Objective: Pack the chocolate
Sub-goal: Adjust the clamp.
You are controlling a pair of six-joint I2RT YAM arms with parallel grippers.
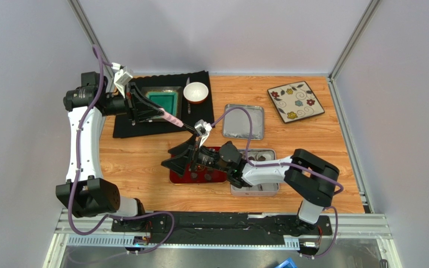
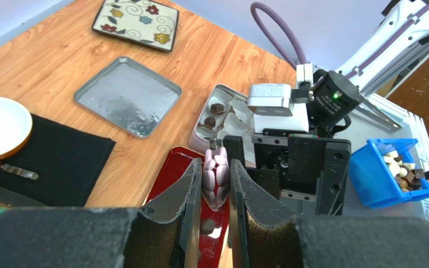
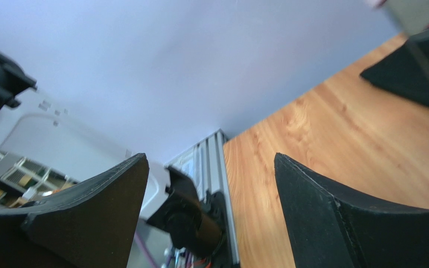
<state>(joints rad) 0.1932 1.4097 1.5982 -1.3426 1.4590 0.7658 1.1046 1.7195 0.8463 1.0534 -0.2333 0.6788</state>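
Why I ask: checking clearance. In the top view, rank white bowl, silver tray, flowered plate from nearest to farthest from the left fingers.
1. White bowl, just right of the left fingers.
2. Silver tray, table middle.
3. Flowered plate, far right corner.

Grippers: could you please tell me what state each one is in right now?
Left gripper: closed on a pink tool.
Right gripper: open, holding nothing.

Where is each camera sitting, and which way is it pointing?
Top external: overhead, looking down on the table; both arms show.
Left wrist: past the left gripper, shut on a pink tool, toward the tin.
Right wrist: low, tilted up at the wall; right gripper open.
Shared: top and left wrist show the floral plate.
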